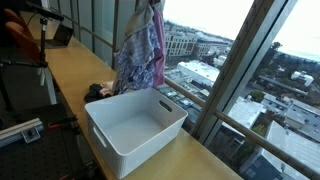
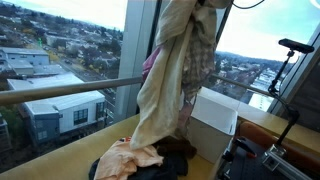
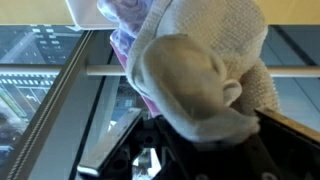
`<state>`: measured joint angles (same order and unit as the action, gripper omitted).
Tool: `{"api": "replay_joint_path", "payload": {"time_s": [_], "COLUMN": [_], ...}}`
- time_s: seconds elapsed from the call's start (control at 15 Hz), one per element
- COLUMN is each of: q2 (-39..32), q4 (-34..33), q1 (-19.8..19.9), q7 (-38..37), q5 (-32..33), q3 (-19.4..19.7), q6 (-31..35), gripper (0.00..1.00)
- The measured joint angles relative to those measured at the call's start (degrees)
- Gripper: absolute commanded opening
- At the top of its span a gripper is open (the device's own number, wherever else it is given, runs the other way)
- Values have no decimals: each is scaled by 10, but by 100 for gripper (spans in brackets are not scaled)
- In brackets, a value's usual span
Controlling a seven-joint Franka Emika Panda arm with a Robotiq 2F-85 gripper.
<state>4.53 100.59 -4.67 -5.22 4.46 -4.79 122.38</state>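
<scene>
The end effector [image 3: 200, 148] pinches a bundle of clothes [image 1: 138, 50] hanging high over the desk [image 1: 70, 72] beside the empty bin [image 1: 135, 128]; the lift seems done, with a pile [image 2: 150, 156] left below.

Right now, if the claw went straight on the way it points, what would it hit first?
The hanging cloth bunched in the claw fills its line; what lies beyond is hidden, so I cannot tell.

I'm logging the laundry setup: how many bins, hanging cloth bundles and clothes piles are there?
White bin: 1
Hanging cloth bundle: 1
Clothes pile: 1
Total: 3
</scene>
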Motion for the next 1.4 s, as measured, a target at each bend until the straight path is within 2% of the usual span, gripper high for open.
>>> {"api": "replay_joint_path", "payload": {"time_s": [0.4, 0.87, 1.07, 1.4], "q2": [56, 45, 13, -49], "q4": [-95, -267, -288, -275], "q1": [49, 91, 95, 89], "q7": [1, 60, 75, 76], "q5": [0, -21, -37, -50], "q3": [44, 116, 135, 131], "q6": [-54, -203, -220, -217], "gripper": [5, 5, 5, 5]}}
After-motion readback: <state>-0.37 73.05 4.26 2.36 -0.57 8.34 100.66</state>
